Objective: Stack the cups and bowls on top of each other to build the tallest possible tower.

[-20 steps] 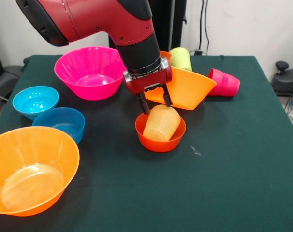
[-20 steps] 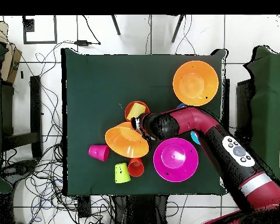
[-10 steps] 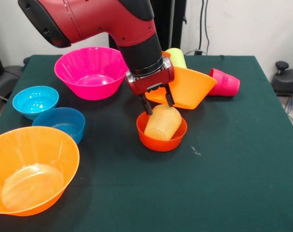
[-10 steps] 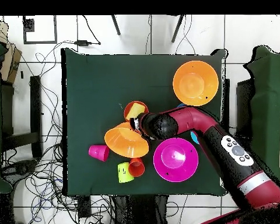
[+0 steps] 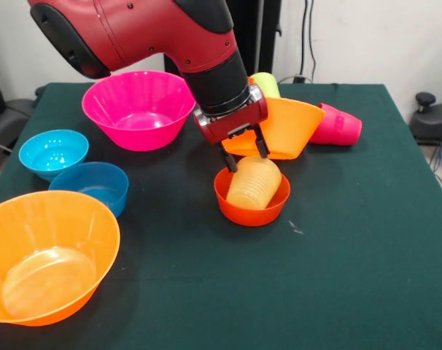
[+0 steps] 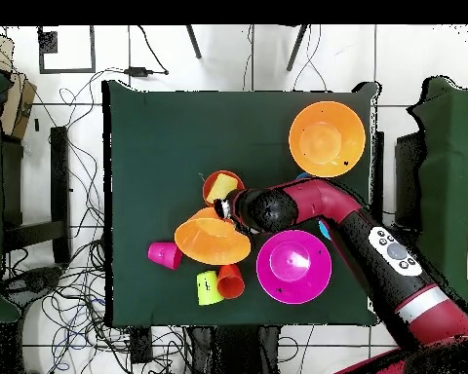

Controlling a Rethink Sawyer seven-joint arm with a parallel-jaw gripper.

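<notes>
Near the middle of the table, the ribbed yellow cup (image 5: 254, 182), lying tilted in the small red-orange bowl (image 5: 251, 205), is straddled by the gripper (image 5: 243, 153), its fingers spread either side; closing and lifting is judged next.

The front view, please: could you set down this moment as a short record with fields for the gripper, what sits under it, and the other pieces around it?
gripper: fingers straddle the top of the ribbed pale yellow plastic cup; whether they are closed on it cannot be told
cup: tilted inside the small red-orange plastic bowl
behind it: large orange plastic bowl tipped on its side, red-pink cup lying beside it
upright bowls: large magenta pink bowl, light blue bowl, darker blue bowl, second large orange bowl
</notes>
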